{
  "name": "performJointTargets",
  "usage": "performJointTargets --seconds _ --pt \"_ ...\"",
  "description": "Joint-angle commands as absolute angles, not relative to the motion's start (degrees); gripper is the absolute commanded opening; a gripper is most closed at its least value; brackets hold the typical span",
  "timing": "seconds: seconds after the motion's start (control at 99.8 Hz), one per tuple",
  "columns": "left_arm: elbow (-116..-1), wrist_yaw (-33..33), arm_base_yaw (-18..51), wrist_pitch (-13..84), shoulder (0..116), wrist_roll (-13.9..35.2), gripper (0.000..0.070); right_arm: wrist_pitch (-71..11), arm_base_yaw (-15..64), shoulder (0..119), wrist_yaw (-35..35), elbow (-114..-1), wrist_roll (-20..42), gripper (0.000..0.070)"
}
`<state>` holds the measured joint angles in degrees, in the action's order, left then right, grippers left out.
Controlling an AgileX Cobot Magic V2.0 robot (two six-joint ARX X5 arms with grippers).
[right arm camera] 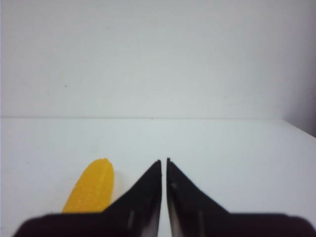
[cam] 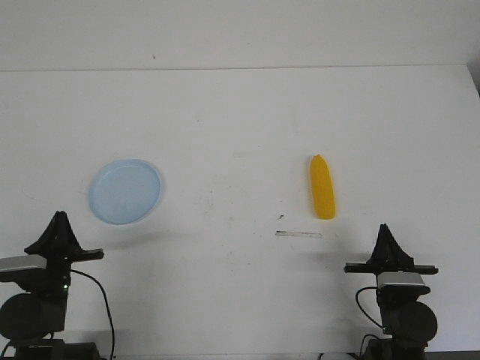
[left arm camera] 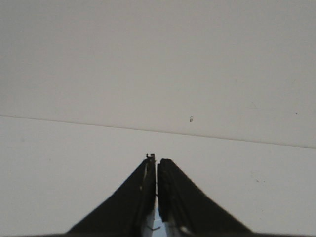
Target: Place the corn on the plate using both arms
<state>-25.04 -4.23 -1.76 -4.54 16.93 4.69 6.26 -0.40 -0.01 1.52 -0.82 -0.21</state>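
Corn (cam: 322,188) lengthwise front-to-back, seemingly tapered tip away.

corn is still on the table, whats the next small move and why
Probably open the right pincer and reach it forward toward the corn. The corn lies just ahead of that arm, slightly to its left, while the plate sits bare in front of the left pincer. Both pincers look shut and hold nothing, so neither can grasp the cob yet.

Broad matte white tabletop (cam: 240,112), faintly scuffed and speckled; plain off-white wall (cam: 240,30) directly behind it. Even, diffuse lighting, soft shadows only.
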Motion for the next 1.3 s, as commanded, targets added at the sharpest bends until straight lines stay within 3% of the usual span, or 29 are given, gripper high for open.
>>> performJointTargets --seconds 0.0,0.19,0.561,0.841,1.022,1.192,1.292 --pt "-29.56 -4.23 -1.87 -2.11 21.28 5.15 0.0001 6.85 -0.34 0.05 1.52 -0.73 -0.51 0.0015" --pt "-40.47 -4.23 -1.87 8.36 33.32 5.39 0.0001 6.85 -0.34 0.05 1.52 -0.73 -0.51 0.0015" --pt "-43.22 4.67 -1.98 4.82 48.16 5.89 0.0001 6.85 -0.34 0.05 1.52 -0.73 -0.51 0.0015" --pt "-50.46 11.22 -6.13 14.06 61.87 18.87 0.0001 6.85 -0.34 0.05 1.52 -0.73 -0.51 0.0015" --pt "-51.35 19.27 -11.05 15.22 67.18 20.21 0.0001 6.85 -0.34 0.05 1.52 -0.73 -0.51 0.0015" --pt "-52.05 34.87 -19.22 16.12 72.01 20.23 0.0001 6.85 -0.34 0.05 1.52 -0.73 -0.51 0.0015" --pt "-54.48 38.68 -23.49 20.25 75.79 20.21 0.0001 6.85 -0.34 0.05 1.52 -0.73 -0.51 0.0015"
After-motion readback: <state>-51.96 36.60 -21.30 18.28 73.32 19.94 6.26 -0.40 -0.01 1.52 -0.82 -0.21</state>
